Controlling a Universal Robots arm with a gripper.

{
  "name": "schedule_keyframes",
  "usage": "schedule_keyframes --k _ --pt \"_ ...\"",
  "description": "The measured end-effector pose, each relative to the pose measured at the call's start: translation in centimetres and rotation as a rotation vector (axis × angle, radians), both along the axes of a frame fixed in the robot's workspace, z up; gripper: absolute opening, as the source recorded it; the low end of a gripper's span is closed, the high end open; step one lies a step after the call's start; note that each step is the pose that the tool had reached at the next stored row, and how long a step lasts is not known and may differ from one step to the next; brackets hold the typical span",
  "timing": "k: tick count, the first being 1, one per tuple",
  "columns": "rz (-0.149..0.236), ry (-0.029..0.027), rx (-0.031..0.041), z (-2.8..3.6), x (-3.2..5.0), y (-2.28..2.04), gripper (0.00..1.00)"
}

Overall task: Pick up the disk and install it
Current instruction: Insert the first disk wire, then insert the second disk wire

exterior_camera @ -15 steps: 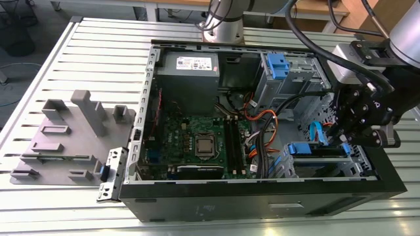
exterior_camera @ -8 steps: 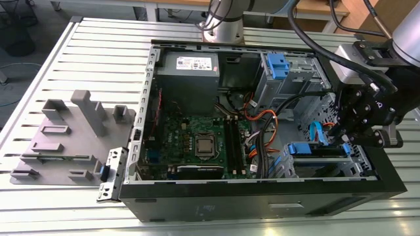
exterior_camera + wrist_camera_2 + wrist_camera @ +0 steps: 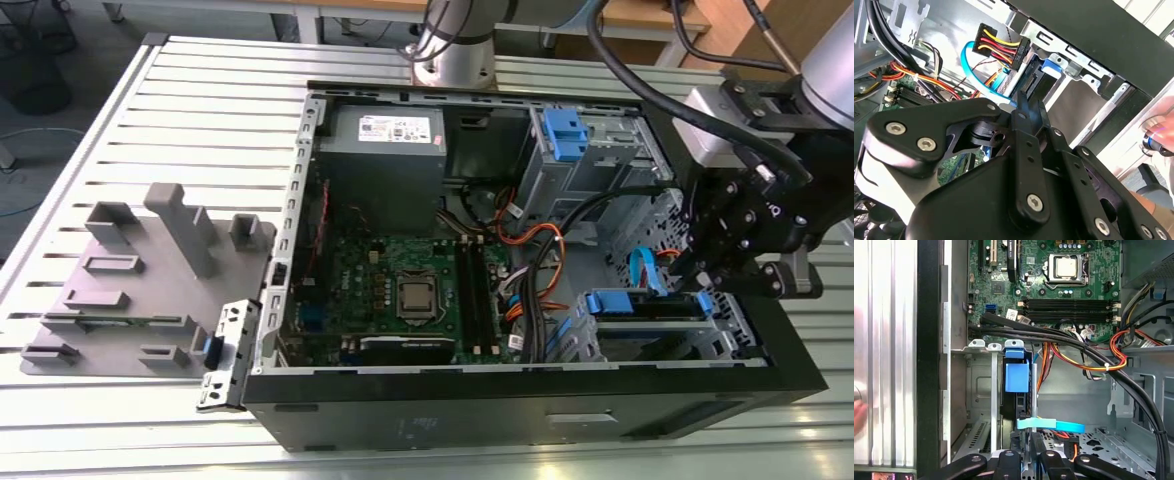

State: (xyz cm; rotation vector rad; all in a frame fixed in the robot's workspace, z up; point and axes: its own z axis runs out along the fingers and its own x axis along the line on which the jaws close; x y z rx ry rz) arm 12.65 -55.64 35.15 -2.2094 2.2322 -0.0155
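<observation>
Standing on edge in the grey sheet-steel bay (image 3: 976, 390) of the black computer case (image 3: 534, 418): your flat, slab-shaped disk (image 3: 1017, 376), framed in blue plastic.
Your black jointed hand (image 3: 1030, 107) hovers just beside its connector end, fingers pressed together.

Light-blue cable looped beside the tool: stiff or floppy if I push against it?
The thin light-blue data cable likely bends aside easily, being narrow and ribbon-like. It spans the grey metal drive bay unsupported, so probably light yet springy, and may swing back.
</observation>
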Motion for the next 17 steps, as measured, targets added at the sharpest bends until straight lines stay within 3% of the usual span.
schedule_keyframes --k 2,8,17 --pt "0.0 0.0 0.0 0.34 0.0 0.0 0.23" --pt "0.0 0.0 -0.0002 0.38 0.0 0.04 0.23" --pt "0.0 0.0 0.0 0.23 0.0 0.83 0.23"
